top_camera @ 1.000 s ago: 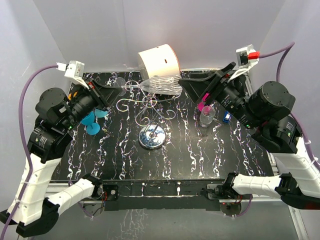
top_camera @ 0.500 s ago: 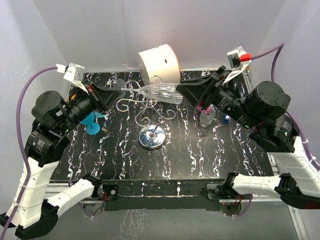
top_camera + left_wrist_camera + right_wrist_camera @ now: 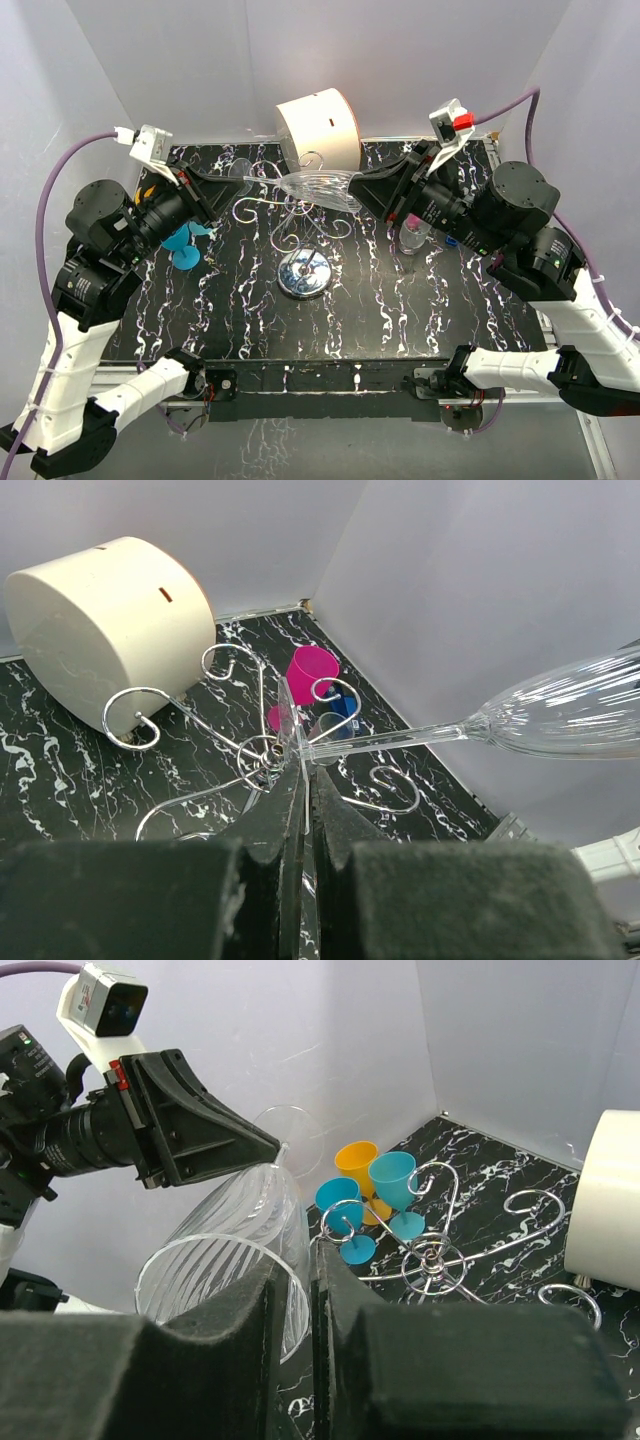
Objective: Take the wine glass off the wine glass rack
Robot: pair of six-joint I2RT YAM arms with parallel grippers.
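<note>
The clear wine glass (image 3: 318, 185) lies on its side in the air, just above the scroll arms of the silver wine glass rack (image 3: 305, 272). My left gripper (image 3: 232, 180) is shut on the glass's round foot, seen edge-on between its fingers (image 3: 302, 765), and the stem (image 3: 400, 738) runs right to the ribbed bowl (image 3: 570, 705). My right gripper (image 3: 360, 186) faces it from the other end. One finger is inside the bowl and one outside, closed on the rim wall (image 3: 300, 1260). The rack (image 3: 440, 1255) stands below.
A white cylindrical drum (image 3: 318, 122) stands behind the rack. Teal and orange plastic goblets (image 3: 385, 1185) are grouped at the left of the black marbled table (image 3: 400, 310). A pink goblet (image 3: 408, 213), a small clear glass (image 3: 413, 240) and a blue item stand at the right.
My right gripper has moved left onto the bowl's open end and its fingers have closed on the rim. The left gripper keeps hold of the foot, almost still.
</note>
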